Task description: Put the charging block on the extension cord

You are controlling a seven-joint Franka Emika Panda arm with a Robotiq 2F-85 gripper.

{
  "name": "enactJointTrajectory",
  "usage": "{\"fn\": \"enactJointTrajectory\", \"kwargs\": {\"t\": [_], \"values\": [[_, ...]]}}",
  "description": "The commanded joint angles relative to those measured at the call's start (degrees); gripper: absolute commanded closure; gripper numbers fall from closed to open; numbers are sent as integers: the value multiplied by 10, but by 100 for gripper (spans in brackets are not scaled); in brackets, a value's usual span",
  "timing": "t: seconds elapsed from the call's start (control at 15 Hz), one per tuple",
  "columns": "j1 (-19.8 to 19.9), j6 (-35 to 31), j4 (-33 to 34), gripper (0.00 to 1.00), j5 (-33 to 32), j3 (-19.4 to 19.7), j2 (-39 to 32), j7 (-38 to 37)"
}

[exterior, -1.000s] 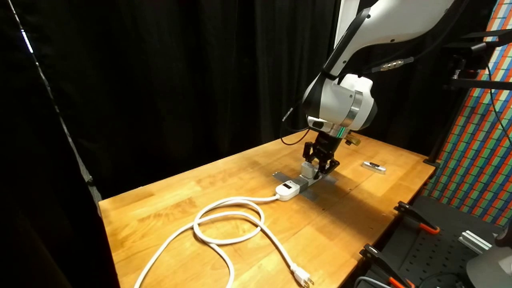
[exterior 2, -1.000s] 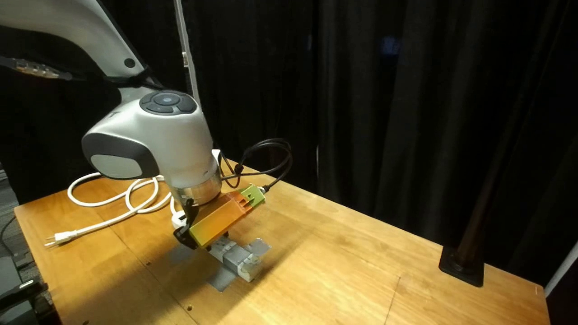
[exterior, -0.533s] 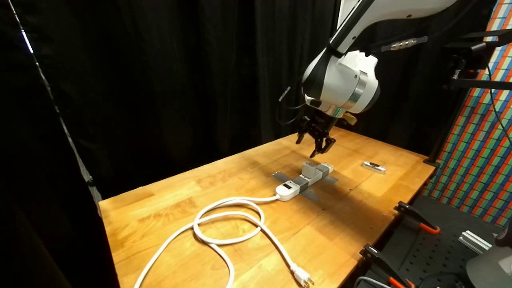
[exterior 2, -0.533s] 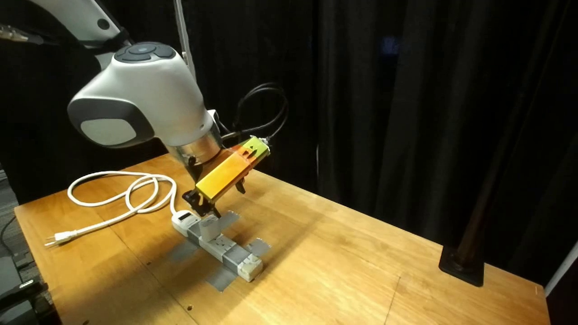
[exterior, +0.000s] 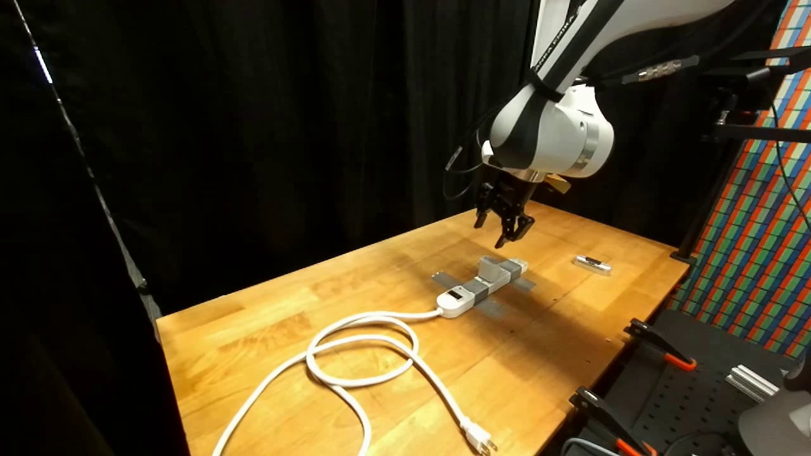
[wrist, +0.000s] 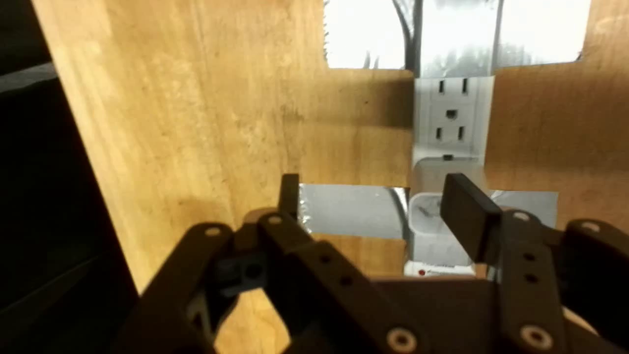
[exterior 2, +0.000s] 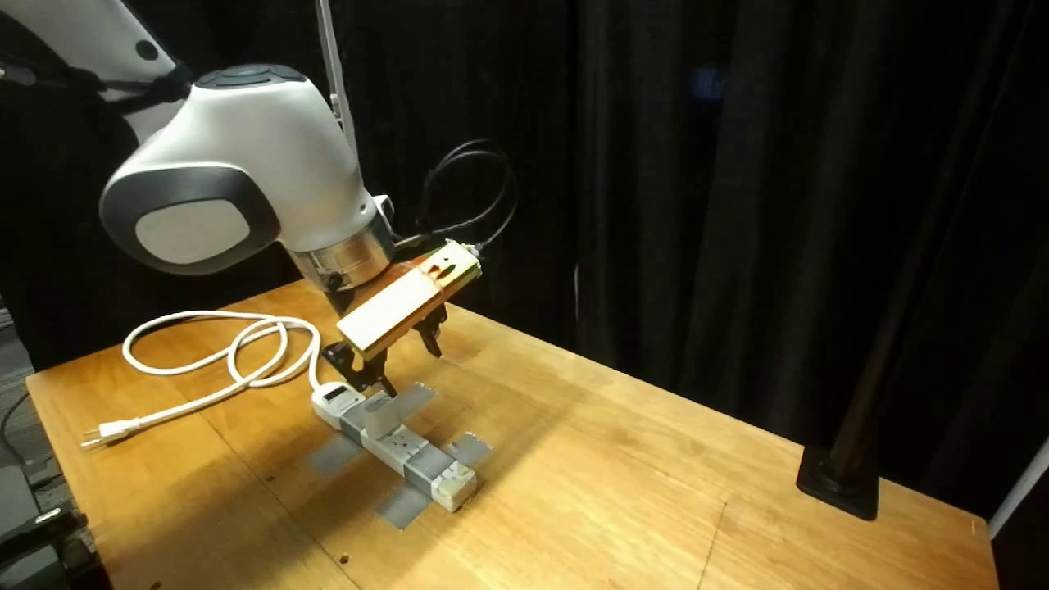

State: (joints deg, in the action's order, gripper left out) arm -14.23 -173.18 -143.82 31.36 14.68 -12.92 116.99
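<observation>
The charging block [exterior: 489,270], a small grey-white cube, stands upright on the socket strip of the extension cord [exterior: 456,303]. In an exterior view the block [exterior 2: 380,418] sits near the cable end of the strip [exterior 2: 456,485]. My gripper [exterior: 490,233] is open and empty, above the block and off to one side of it; it also shows there [exterior 2: 412,370]. In the wrist view the gripper's [wrist: 371,196] right finger partly covers the block [wrist: 425,211]. Bare outlets show on the strip [wrist: 454,101] beyond the block. The block's prongs are hidden.
Grey tape [exterior 2: 406,506] holds the strip to the wooden table [exterior: 393,266]. The white cable [exterior: 374,381] lies in loops with its plug [exterior: 478,437] near the front edge. A small flat object [exterior: 592,264], clamps [exterior: 662,345] and a black post foot [exterior 2: 837,487] are around.
My gripper was down at the block one second ago. It has risen clear, with its fingers apart, and the arm has tilted slightly since. The block has stayed on the strip.
</observation>
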Motion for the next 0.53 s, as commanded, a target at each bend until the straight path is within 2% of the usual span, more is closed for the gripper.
{"fn": "enactJointTrajectory", "kwargs": {"t": [0.0,0.2,0.4,0.47], "values": [[-97,54,10,58,-131,122,-25,-149],[-145,134,26,80,-203,170,-9,-228],[-180,187,48,88,-257,198,6,-292],[-67,203,55,90,-341,92,28,-357]]}}
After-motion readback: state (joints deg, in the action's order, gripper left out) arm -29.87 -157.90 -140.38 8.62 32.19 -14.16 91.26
